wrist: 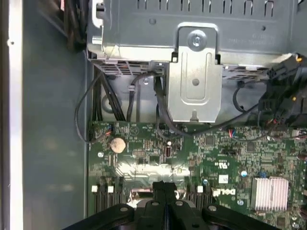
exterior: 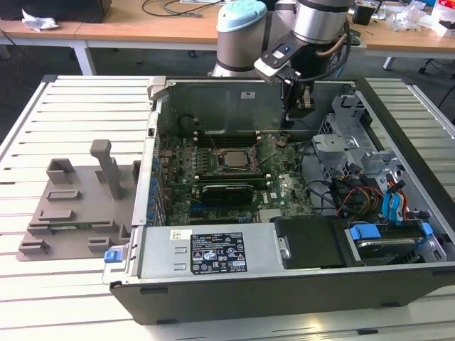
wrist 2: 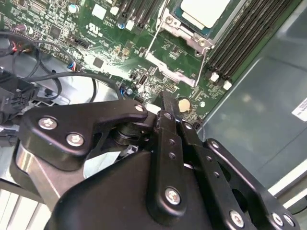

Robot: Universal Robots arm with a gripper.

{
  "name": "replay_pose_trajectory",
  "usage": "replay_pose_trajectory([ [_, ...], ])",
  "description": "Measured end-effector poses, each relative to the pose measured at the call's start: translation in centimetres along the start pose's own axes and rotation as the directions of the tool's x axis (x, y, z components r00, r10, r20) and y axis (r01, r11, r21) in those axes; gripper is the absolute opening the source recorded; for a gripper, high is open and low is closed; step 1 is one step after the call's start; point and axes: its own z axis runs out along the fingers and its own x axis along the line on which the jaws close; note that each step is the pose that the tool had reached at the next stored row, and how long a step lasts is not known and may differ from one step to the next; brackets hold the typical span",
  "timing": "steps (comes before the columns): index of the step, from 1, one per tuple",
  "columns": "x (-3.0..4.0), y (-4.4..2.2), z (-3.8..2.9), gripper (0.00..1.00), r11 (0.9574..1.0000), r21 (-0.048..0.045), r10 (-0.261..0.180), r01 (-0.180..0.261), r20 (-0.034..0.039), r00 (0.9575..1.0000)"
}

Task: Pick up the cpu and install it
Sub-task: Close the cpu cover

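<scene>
Seemingly empty | fingers pressed together above motherboard | cpu lying in socket

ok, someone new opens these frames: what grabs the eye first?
The open computer case with its green motherboard dominates the exterior view. The arm's black pincer hangs shut over the board, to the exterior view's right of the pale silver cpu lying in the socket. On the exterior view's left, outside the case, lies a grey plastic holder block with upright posts.
</scene>
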Motion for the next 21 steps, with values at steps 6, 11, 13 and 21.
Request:
replay_pose_trajectory([
  [6, 0.06, 0.31, 1.8, 0.11, 1.0, 0.0029, 0.0, 0.0, 0.0, 1.0],
  [11, 0.11, 0.36, 3.09, 0.11, 1.0, 0.0046, 0.0, 0.0, -0.0002, 1.0],
  [13, 0.12, 0.38, 3.59, 0.11, 1.0, 0.0053, 0.0, 0.0, -0.0001, 1.0],
  [21, 0.18, -0.55, 4.31, 0.11, 1.0, 0.0057, -0.002, 0.002, -0.0021, 1.0],
])
